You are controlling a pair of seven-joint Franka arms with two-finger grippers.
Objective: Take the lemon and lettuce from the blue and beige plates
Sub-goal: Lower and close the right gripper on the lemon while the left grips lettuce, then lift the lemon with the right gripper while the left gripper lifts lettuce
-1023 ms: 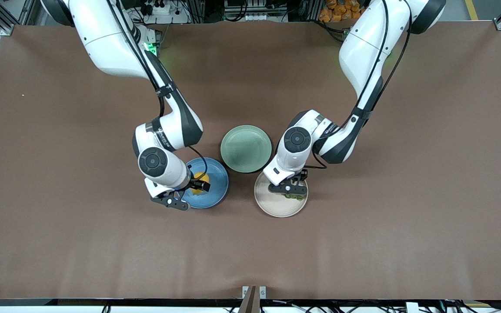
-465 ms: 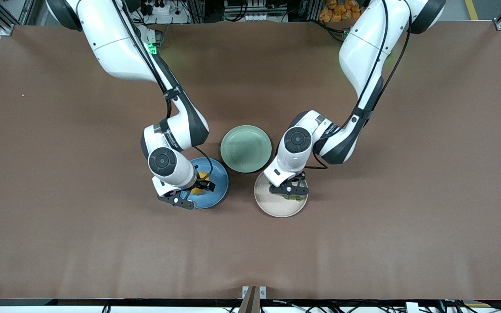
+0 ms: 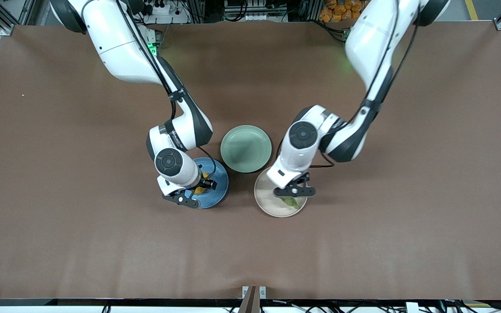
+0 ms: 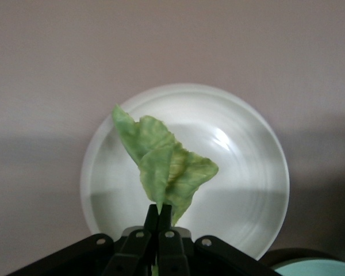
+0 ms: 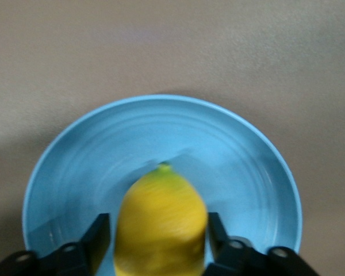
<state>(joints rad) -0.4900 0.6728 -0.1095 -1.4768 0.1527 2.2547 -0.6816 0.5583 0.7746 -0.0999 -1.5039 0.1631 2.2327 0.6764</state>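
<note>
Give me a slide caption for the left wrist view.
Left gripper pinching the lettuce by one tip, above the beige plate.

Between my right gripper's (image 5: pixel 158 238) black fingers (image 5: pixel 98 233) sits the lemon (image 5: pixel 160 221), bright yellow with a small green tip, over the medium blue plate (image 5: pixel 98 155). My left gripper's (image 4: pixel 159 214) black fingers pinch the lettuce (image 4: pixel 161 164), light green with yellowish patches, above the pale beige-cream plate (image 4: pixel 247 172). Between my two white-and-black arms lies a pale mint-green plate (image 3: pixel 246 148). Under all of it the table (image 3: pixel 59 217) is plain brown.
</note>
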